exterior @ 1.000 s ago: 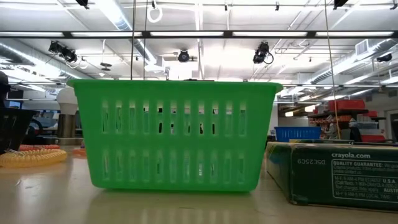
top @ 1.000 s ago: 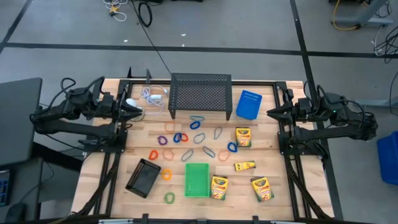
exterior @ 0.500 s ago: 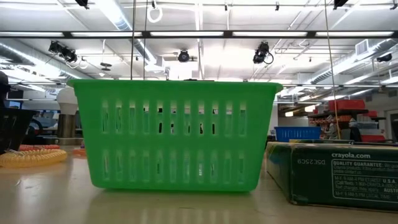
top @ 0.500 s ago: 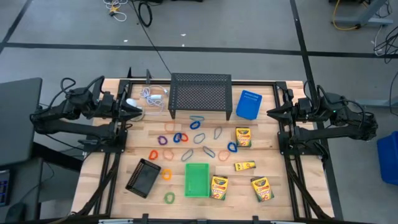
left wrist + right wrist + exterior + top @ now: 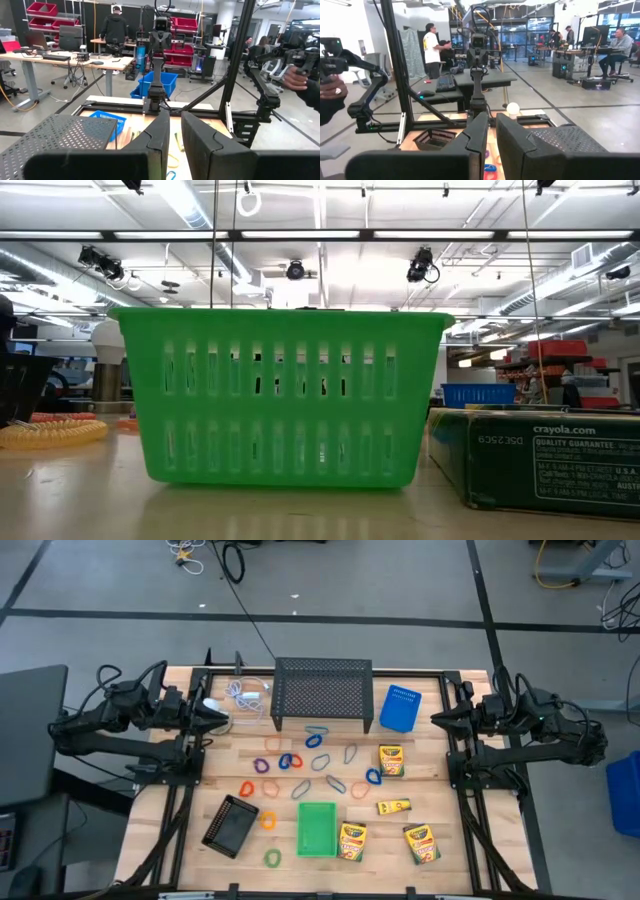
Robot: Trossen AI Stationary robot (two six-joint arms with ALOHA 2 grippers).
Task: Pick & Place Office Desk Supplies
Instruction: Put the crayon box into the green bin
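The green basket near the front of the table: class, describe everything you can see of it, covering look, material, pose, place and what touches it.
The green basket is a small rectangular container that looks like moulded plastic, with rows of upright slots in its walls and a thicker rim. It stands upright, open side up, on the wooden table near the front edge, about midway across. From above it appears empty. A yellow crayon box lies just to one side and an orange loop to the other; neither clearly touches it. No gripper is near it.

Planked wooden table (image 5: 440,840), slotted glossy green plastic basket (image 5: 280,395), perforated black metal rack (image 5: 322,692).
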